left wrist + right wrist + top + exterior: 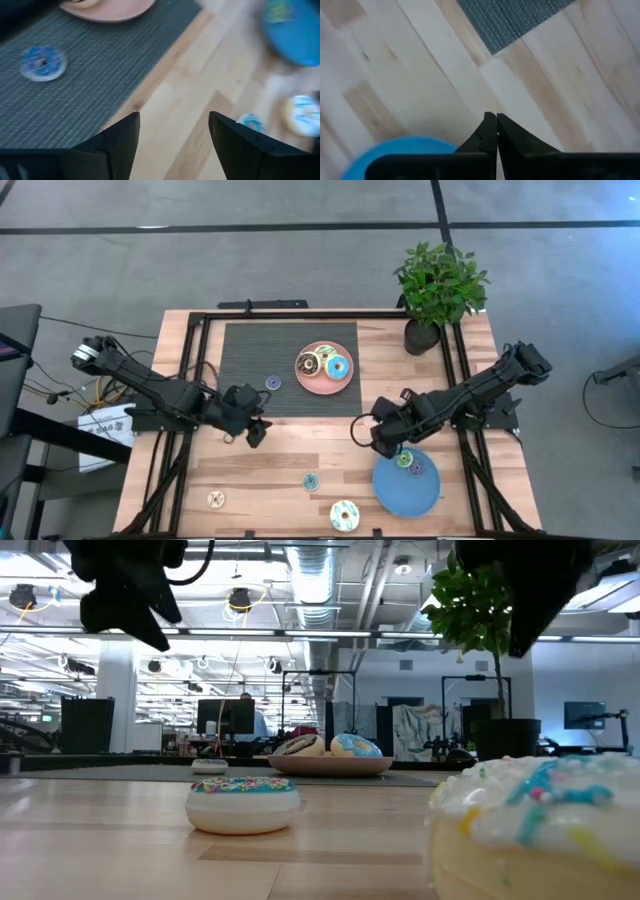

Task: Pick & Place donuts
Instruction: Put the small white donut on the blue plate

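Watching the left gripper (256, 430), fingers apart over bare wooden table (290, 470), you risk overshooting the small teal-iced donut (311, 481) nearby. Your right gripper (392, 448), fingers together and empty, hangs at the round blue plate (400, 492) and could nudge its two donuts (410, 464).

The desk (300, 455) is showing pale striped wood grain. The mat (255, 360) is showing dark grey ribbing. A pink plate (312, 383) is carrying brown and blue donuts (337, 366). Beside the right black jaws, a blue plate (400, 492) is bearing green and purple donuts (417, 469).
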{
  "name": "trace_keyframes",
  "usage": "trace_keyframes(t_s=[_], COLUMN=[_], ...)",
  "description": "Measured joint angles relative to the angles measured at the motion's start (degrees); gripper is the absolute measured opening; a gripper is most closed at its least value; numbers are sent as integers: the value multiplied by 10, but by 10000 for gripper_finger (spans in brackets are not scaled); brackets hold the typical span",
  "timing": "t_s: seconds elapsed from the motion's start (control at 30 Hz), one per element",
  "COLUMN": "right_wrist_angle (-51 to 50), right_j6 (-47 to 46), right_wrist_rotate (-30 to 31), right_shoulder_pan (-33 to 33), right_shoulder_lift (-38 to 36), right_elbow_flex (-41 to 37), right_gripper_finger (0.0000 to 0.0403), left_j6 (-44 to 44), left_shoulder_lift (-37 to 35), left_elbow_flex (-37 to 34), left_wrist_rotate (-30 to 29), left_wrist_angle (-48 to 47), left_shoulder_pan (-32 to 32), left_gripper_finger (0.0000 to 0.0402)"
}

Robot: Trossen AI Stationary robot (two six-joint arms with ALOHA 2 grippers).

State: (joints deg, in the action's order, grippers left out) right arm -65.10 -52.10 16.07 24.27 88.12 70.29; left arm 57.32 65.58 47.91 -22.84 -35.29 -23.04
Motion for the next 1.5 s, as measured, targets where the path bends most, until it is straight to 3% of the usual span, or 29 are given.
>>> trace_keyframes(t_s=[0.13,0.3,0.5,0.73,0.97,1.5], right_wrist_angle=[62,130,146,146,147,149], right_j6=[47,56,38,11,15,-32], right_wrist_rotate=[-35,-50,-73,-74,-71,-66], right_shoulder_pan=[-17,-22,-13,-10,-10,-12], right_shoulder_lift=[-45,-154,-312,-436,-463,-449], right_elbow_flex=[-87,-213,-323,-369,-370,-371], right_gripper_finger=[0,0,0,0,0,0], left_j6=[81,167,284,510,618,650], left_shoulder_lift=[94,194,265,283,294,312], left_elbow_flex=[91,183,233,232,230,153], left_wrist_rotate=[-2,31,88,136,151,226], left_wrist_angle=[-120,-230,-239,-244,-263,-214], left_shoulder_pan=[-6,-36,-99,-196,-266,-303], left_gripper_finger=[230,230,230,230,230,230])
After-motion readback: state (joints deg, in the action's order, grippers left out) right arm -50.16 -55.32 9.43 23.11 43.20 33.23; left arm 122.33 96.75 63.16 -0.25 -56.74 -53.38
